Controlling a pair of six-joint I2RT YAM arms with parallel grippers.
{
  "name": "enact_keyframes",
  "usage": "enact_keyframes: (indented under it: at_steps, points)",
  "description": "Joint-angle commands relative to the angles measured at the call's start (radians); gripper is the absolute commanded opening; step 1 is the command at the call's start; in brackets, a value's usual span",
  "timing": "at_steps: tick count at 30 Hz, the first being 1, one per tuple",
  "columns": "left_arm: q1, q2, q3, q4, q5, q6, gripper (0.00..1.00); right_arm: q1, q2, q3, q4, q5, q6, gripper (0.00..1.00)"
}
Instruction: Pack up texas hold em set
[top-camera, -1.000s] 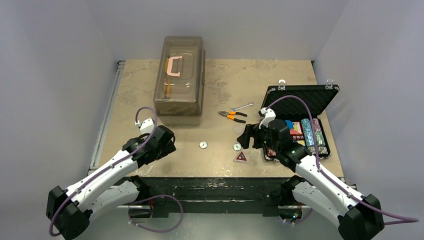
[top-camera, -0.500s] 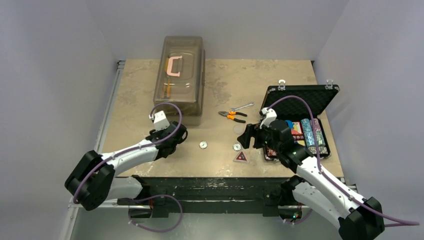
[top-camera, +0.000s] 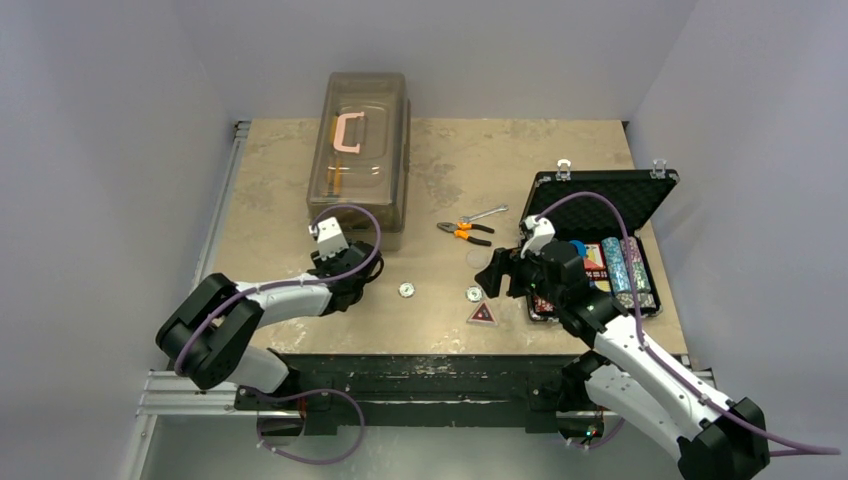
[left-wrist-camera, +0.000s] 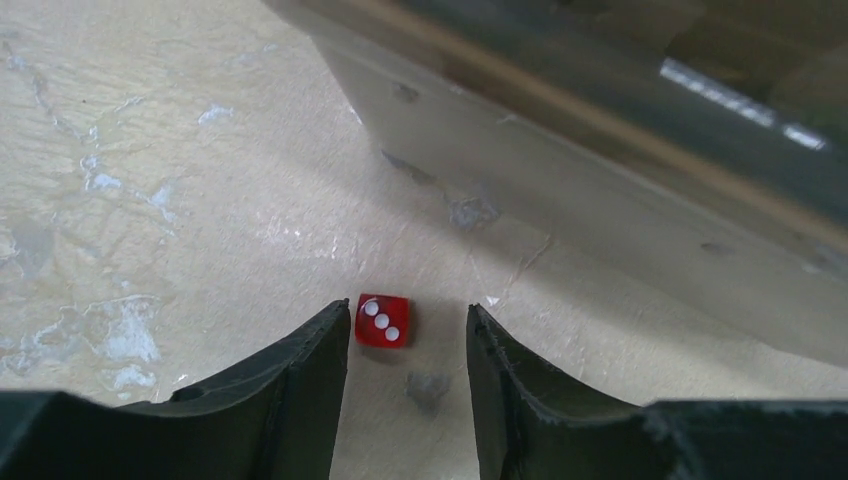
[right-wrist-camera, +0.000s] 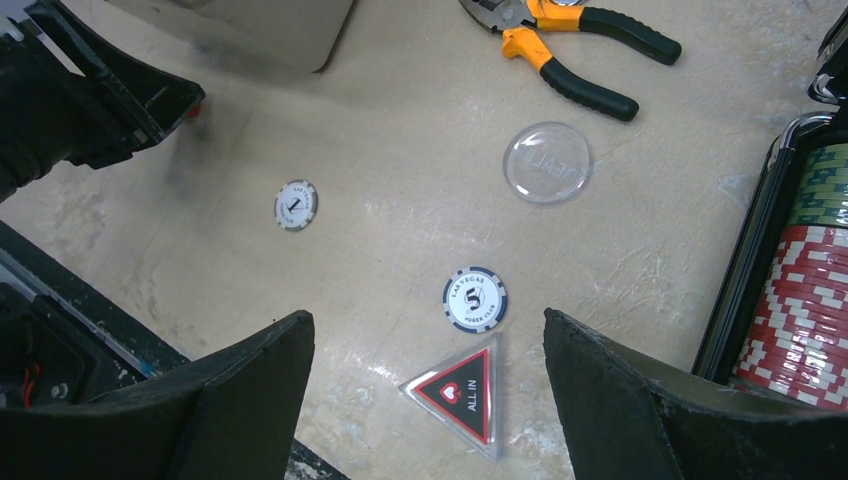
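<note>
The black case (top-camera: 600, 190) stands open at the right, with rows of poker chips (top-camera: 625, 270) inside. My left gripper (left-wrist-camera: 406, 320) is open and low on the table. A small red die (left-wrist-camera: 381, 320) showing three lies between its fingertips, close to the left finger and not gripped. My right gripper (right-wrist-camera: 428, 330) is open above the red triangle "ALL IN" token (right-wrist-camera: 460, 392) and a "5" chip (right-wrist-camera: 475, 299). A "1" chip (right-wrist-camera: 296, 205) and a clear round dealer button (right-wrist-camera: 547, 162) lie loose nearby.
The large translucent brown box (top-camera: 358, 160) stands just beyond the left gripper, with its wall close in the left wrist view (left-wrist-camera: 600, 130). Orange-handled pliers (top-camera: 465, 232) and a wrench (top-camera: 487, 213) lie mid-table. The case's wall (right-wrist-camera: 745, 270) is right of my right gripper.
My left arm has swung forward and right from the table's near-left edge to the front of the brown box. The right arm has barely moved.
</note>
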Motion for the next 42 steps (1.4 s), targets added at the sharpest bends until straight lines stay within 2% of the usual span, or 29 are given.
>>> enact_keyframes:
  at_steps: [1,4,5,8,10,14,18,24,32,42]
  points:
    - [0.009,0.028,0.056,0.042,-0.070,0.014,0.44,0.004,-0.026,-0.003,0.032,-0.014,-0.017,0.83]
    - [0.009,0.036,0.070,-0.001,-0.075,0.008,0.40,0.003,-0.026,-0.002,0.033,-0.015,-0.018,0.83]
    - [0.008,0.037,0.074,-0.006,-0.071,0.010,0.33,0.004,-0.026,-0.002,0.032,-0.015,-0.019,0.83]
    - [0.009,0.038,0.077,-0.010,-0.064,0.025,0.21,0.003,-0.027,0.001,0.031,-0.014,-0.021,0.83]
    - [0.009,0.042,0.091,-0.037,-0.062,0.020,0.22,0.003,-0.029,0.000,0.029,-0.012,-0.021,0.83]
    - [0.009,0.056,0.141,-0.167,-0.064,-0.052,0.34,0.003,-0.033,-0.001,0.028,-0.009,-0.021,0.83]
    - [0.009,0.059,0.157,-0.197,-0.054,-0.072,0.39,0.003,-0.037,0.000,0.028,-0.006,-0.022,0.83]
    - [0.009,0.068,0.170,-0.216,0.020,-0.137,0.35,0.003,-0.043,-0.002,0.027,-0.003,-0.020,0.83]
    - [0.007,0.124,0.213,-0.292,-0.029,-0.263,0.35,0.003,-0.047,-0.004,0.028,-0.006,-0.019,0.83]
    - [-0.003,0.135,0.223,-0.308,-0.050,-0.281,0.21,0.003,-0.048,-0.006,0.029,-0.006,-0.019,0.83]
